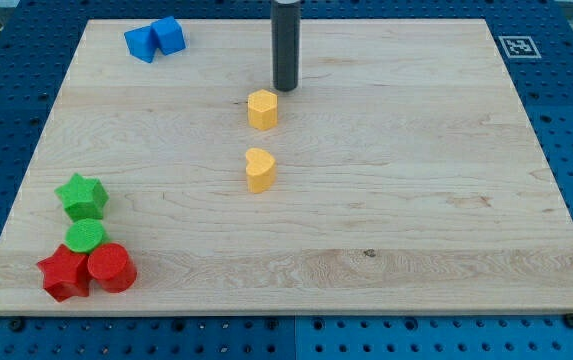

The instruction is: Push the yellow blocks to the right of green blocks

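A yellow hexagon block [262, 109] lies near the board's top middle. A yellow heart block [259, 169] lies just below it. A green star block [82, 195] and a green cylinder [85, 237] sit at the view's lower left. My tip [285, 88] stands just above and to the right of the yellow hexagon, close to it; I cannot tell whether they touch.
Two blue blocks [155, 39] touch each other at the top left. A red star [64, 274] and a red cylinder [112, 267] sit against the green cylinder at the lower left. A tag marker [518, 46] sits on the blue surface just off the wooden board's [416, 200] top right corner.
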Robot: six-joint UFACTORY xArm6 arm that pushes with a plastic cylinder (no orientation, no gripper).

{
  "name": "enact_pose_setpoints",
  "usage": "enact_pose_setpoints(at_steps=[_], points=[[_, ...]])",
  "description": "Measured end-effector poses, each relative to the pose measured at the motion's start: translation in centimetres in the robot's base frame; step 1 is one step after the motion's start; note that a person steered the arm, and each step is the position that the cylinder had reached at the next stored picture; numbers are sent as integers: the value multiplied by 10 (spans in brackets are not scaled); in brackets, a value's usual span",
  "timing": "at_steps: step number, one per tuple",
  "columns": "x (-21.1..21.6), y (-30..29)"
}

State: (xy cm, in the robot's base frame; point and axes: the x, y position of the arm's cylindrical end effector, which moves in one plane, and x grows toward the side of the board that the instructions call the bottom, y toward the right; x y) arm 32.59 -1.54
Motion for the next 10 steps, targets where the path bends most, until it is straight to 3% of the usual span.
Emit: enact_pose_setpoints(at_steps=[1,3,4,6,7,9,10], points=[[14,-32],[113,-11],[133,-8],[80,25],[83,63],[118,-9],[113,-14]])
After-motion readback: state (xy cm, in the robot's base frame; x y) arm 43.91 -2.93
